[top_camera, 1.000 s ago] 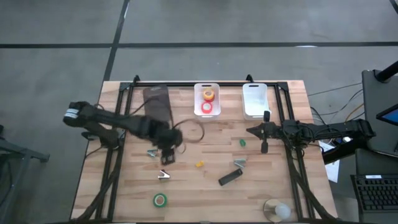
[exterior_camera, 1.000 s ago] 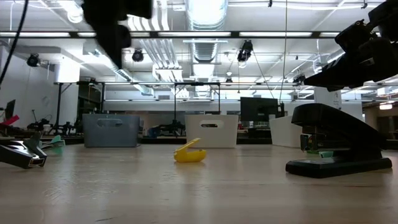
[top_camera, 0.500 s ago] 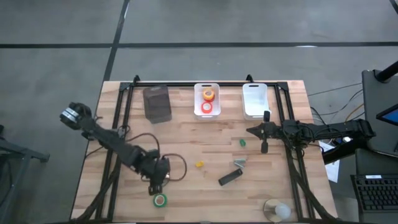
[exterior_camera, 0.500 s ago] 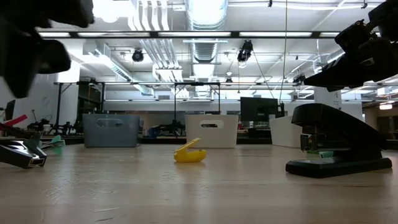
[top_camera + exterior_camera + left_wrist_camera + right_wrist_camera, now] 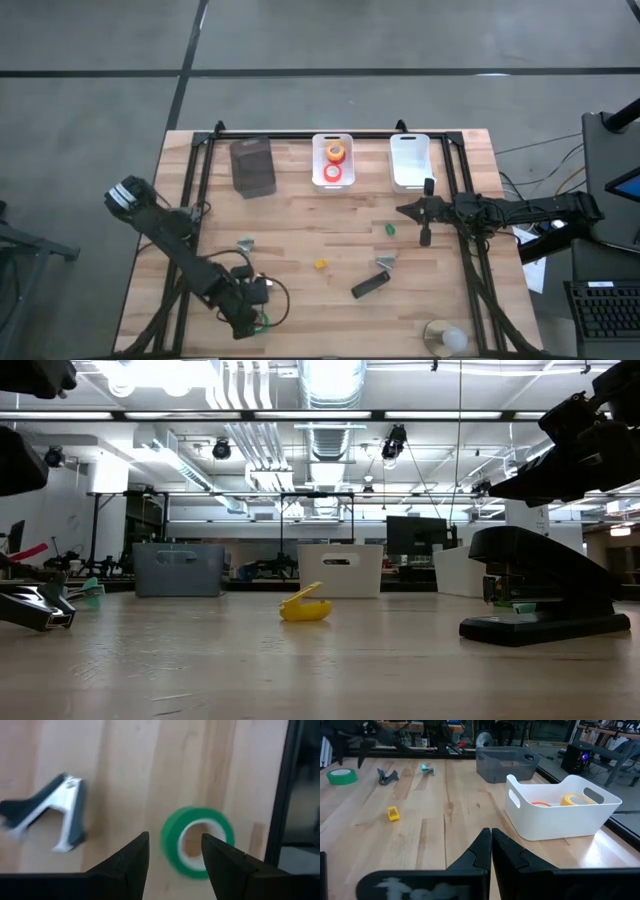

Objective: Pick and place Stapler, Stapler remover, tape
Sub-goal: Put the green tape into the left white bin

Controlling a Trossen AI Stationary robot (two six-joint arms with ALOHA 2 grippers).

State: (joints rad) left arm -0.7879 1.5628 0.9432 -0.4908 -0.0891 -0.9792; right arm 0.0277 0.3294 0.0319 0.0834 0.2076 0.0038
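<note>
The green tape roll (image 5: 198, 841) lies flat on the table (image 5: 300, 215) near its front edge, toward the left side. The left gripper (image 5: 172, 851) hangs directly over it, fingers spread and not touching it. A staple remover (image 5: 57, 814) lies beside the roll. The black stapler (image 5: 369, 285) rests well apart, right of centre. Red and orange rolls sit in the white bin (image 5: 333, 146) at the back. The right gripper (image 5: 491, 840) waits on the right side, fingers pressed together.
</note>
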